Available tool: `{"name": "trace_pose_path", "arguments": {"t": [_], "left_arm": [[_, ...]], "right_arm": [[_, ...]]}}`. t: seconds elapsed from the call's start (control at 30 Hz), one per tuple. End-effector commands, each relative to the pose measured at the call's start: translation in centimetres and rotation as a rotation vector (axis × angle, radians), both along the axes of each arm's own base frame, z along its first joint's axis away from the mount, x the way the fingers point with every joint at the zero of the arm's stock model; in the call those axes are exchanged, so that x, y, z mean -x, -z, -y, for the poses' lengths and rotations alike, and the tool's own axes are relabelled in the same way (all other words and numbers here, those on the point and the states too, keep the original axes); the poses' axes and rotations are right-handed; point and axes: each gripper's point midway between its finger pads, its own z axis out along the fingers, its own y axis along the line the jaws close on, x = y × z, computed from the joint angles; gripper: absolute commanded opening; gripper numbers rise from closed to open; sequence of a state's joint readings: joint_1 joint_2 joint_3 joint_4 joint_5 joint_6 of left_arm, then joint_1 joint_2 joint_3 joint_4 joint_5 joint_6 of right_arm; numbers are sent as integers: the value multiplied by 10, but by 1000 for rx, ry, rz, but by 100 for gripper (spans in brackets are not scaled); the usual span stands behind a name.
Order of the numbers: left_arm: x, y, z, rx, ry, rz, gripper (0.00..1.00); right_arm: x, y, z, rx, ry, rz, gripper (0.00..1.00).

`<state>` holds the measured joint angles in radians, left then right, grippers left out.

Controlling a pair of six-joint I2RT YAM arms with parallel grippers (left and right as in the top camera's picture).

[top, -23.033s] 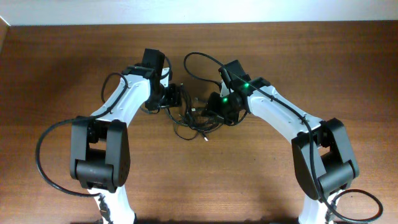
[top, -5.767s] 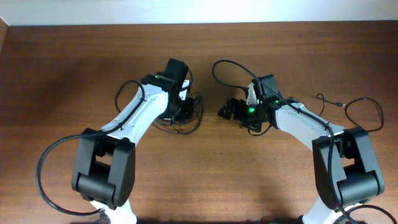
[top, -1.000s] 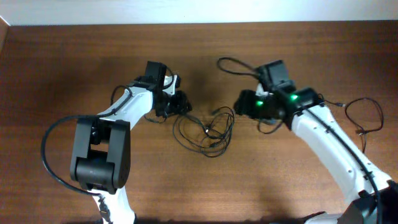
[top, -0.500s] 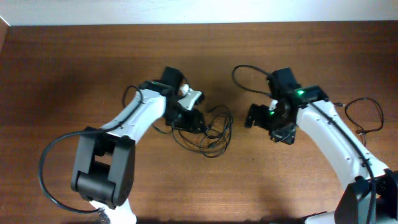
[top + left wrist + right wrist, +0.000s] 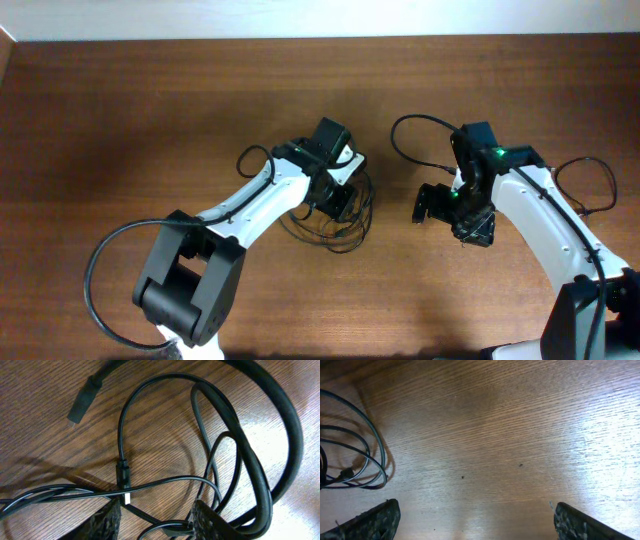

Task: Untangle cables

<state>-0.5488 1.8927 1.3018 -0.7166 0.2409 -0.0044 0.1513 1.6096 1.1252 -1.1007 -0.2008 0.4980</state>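
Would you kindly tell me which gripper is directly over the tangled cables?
The left gripper: the cables loop between its fingers, whereas the right gripper faces the table beside them.

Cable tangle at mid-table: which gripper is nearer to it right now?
Left. The left gripper sits directly over the cables, open fingers straddling strands. The right gripper hangs open off to their side, clear of the loops.

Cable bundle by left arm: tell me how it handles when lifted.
The cables lie in slack overlapping loops, so they'd probably droop and drag neighbours along. Thin, likely light; on the smooth table they should slide, not roll.
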Motion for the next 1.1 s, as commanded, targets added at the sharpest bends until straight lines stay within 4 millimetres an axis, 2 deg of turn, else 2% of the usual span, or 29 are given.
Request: {"name": "trace_pose_path", "arguments": {"t": [0.0,0.17,0.23,0.3,0.37,0.4,0.43,0.5,0.57,0.63,0.67,0.77,0.83,0.9,0.93,0.97,1.0,1.07], "left_arm": [[0,-3,-1,-4,-3,17,49],[-3,14,-2,-27,-1,8,44],[-9,18,-1,-37,55,46,36],[-24,26,-19,-147,19,112,24],[-19,27,-31,-193,11,80,30],[-15,22,-36,-215,27,52,41],[-16,14,-39,-224,34,39,57],[-11,8,-44,-243,59,9,71],[8,10,-50,-263,151,-55,70],[27,7,-34,-149,305,-109,70],[31,5,-26,-98,342,-112,69],[28,13,-22,-93,346,-110,68],[27,20,-18,-89,343,-111,66],[18,21,-11,-74,327,-76,56],[14,21,-10,-76,314,-63,43],[10,22,-10,-81,298,-52,24],[4,21,-10,-78,255,-39,19],[-3,20,-7,-64,216,-24,23]], "right_arm": [[3,3,0,-3,-3,-15,98],[3,3,0,-4,-3,-12,98],[1,3,0,-5,-3,-7,98],[0,3,-1,-6,-2,-1,98],[-2,3,-1,-8,1,6,98],[-3,3,-2,-10,1,9,98],[-4,3,-2,-11,1,13,98],[-2,3,-2,-10,1,5,98],[1,3,-1,-9,1,-4,98],[0,3,-1,-10,1,0,99],[0,3,-1,-9,1,-1,98],[0,3,-1,-9,1,-3,98],[0,3,-1,-8,1,-3,98],[-1,3,-1,-9,1,0,98],[-1,3,-1,-9,1,0,99],[-1,3,-1,-9,1,0,98],[-1,3,-1,-9,1,1,98],[-2,3,-2,-10,1,7,98]]}}
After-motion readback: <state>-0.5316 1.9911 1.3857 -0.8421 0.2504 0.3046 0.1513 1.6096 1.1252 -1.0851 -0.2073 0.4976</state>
